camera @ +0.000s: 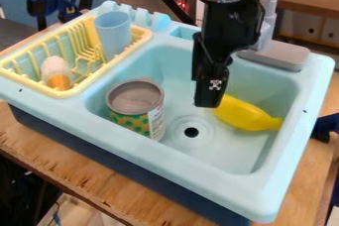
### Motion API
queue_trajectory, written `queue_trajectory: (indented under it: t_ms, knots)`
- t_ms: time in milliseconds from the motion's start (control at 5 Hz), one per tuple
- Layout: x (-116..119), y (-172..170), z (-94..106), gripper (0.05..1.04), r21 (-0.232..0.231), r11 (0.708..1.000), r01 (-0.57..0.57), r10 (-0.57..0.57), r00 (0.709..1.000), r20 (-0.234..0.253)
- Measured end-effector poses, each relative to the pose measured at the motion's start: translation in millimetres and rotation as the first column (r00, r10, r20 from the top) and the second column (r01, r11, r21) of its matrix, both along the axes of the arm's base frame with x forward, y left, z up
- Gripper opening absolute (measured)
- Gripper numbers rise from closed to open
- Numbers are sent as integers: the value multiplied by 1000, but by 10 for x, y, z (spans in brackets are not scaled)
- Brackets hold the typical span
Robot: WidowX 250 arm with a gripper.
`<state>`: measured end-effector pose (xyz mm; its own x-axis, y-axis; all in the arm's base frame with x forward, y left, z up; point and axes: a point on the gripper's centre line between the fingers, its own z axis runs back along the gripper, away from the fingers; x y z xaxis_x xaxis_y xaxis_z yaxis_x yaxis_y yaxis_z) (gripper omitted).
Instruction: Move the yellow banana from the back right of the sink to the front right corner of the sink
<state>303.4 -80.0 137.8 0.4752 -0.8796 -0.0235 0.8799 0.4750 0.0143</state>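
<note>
One black gripper [208,101]: over the pale-blue plastic sink [270,190]; open or closed, cannot tell.
Yellow tapered plastic toy [245,115]: in the basin, near the gripper, toward 4 o'clock; contact, cannot tell.
Toy's long axis: 10 to 4 o'clock, narrow end at 4.
Round black drain hole [191,132]: 7 o'clock, between toy and can.
Cylindrical metal can, green-and-yellow label [136,121]: upright in the basin, 9 o'clock.
Yellow plastic dish rack [78,91]: 10 o'clock; holds a pale-blue plastic cup [114,34] and a rounded white-and-orange item [55,71].
</note>
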Motion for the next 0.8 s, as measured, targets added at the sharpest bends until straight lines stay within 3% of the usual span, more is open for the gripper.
queue_trajectory:
  t_ms: [600,800]
  knots:
    - [156,-117,-55,1001,-49,983,175,-168,978,124]
    - [205,-220,-45,1000,-84,971,225,-209,963,171]
